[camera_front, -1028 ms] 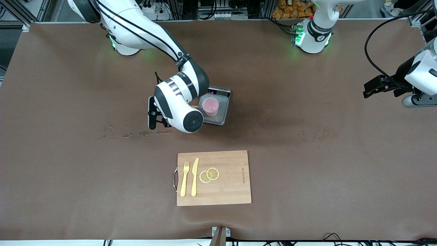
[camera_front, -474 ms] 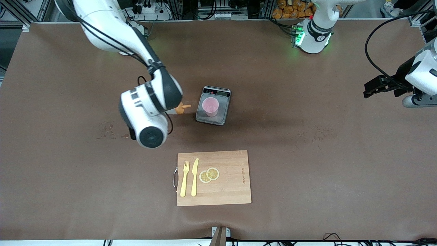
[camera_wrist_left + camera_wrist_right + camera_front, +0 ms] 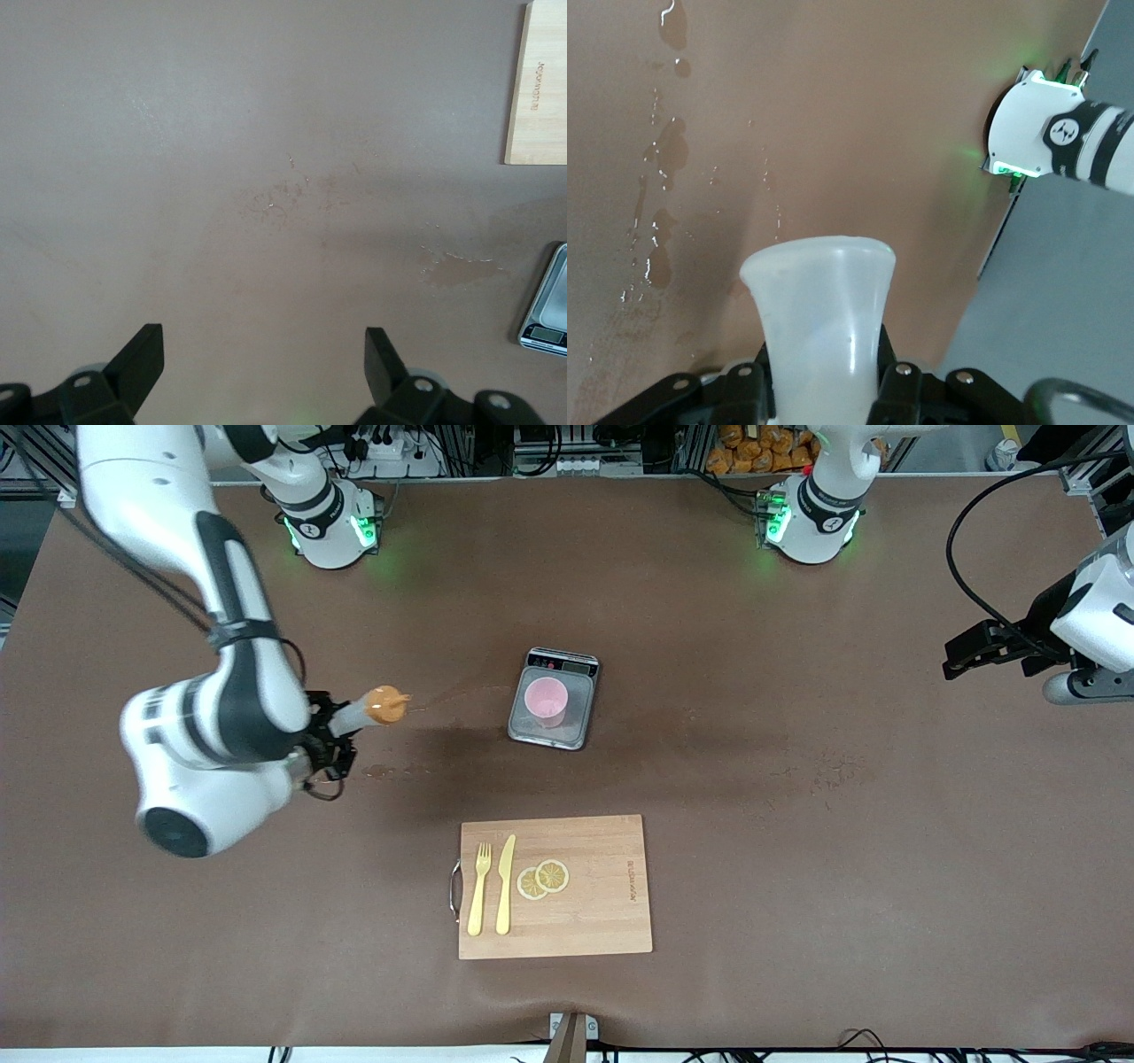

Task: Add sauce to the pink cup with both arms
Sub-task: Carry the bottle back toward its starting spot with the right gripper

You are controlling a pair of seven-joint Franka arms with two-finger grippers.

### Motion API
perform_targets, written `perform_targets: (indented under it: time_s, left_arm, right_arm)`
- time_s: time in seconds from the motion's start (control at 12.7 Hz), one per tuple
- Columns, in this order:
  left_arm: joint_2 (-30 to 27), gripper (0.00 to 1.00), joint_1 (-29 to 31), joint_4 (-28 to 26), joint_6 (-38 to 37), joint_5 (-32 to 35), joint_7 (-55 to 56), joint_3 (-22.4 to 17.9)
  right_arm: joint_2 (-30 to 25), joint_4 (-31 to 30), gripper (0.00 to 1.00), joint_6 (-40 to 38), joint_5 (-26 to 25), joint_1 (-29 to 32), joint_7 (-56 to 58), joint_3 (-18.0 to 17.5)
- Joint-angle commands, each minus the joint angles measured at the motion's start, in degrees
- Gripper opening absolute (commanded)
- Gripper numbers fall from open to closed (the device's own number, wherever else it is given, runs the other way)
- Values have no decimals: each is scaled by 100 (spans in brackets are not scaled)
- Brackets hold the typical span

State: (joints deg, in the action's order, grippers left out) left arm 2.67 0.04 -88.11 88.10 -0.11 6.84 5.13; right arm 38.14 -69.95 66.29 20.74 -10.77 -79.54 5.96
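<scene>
The right gripper (image 3: 332, 731) is hanging over the tabletop (image 3: 797, 824) toward the right arm's end from the scale (image 3: 553, 699), its jaws pinching the sauce (image 3: 376, 708), which is tilting with its orange nozzle aimed toward the scale. The cup (image 3: 547, 701) is standing upright on the scale's plate, well apart from the sauce. The left gripper (image 3: 264, 372) is waiting over bare tabletop toward the left arm's end from the scale, jaws spread wide.
</scene>
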Motion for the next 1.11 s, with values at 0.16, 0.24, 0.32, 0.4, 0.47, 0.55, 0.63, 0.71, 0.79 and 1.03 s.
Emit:
perform_targets:
  time_s: [0.16,0.24,0.32,0.4,0.47,0.55,0.63,0.71,0.79,1.03]
  left_arm:
    - [-38,100,-4,-31,32,-50,-112,-21]
    - [-38,100,-13,-31,32,-50,-112,-12]
    - [-55,100,-4,-31,23,-59,-104,-12]
    - [-73,100,4,-31,23,-59,-103,-12]
    - [-73,100,5,-40,23,-59,-103,-12]
    - [-73,100,5,-40,23,-59,-103,-12]
    - [-73,100,5,-40,23,-59,-103,-12]
    - [-82,100,5,-57,23,-59,-103,-12]
    - [-82,100,5,-49,23,-59,-103,-12]
    - [-91,100,5,-66,23,-59,-112,-3]
  right_arm:
    - [-105,-212,13,-335,387,1155,1474,-113]
    - [-62,-220,16,-344,387,1296,1773,-104]
    - [8,-229,18,-344,387,1489,2080,-104]
    - [87,-229,18,-336,387,1647,2327,-104]
    - [192,-229,18,-327,405,1788,2555,-104]
    - [289,-229,18,-318,483,2015,2810,-104]
    - [412,-238,18,-318,632,2218,3091,-104]
    - [526,-255,18,-309,694,2394,3303,-113]
    - [658,-256,18,-283,721,2465,3409,-104]
    - [1158,-256,18,-248,1036,2974,3979,-104]
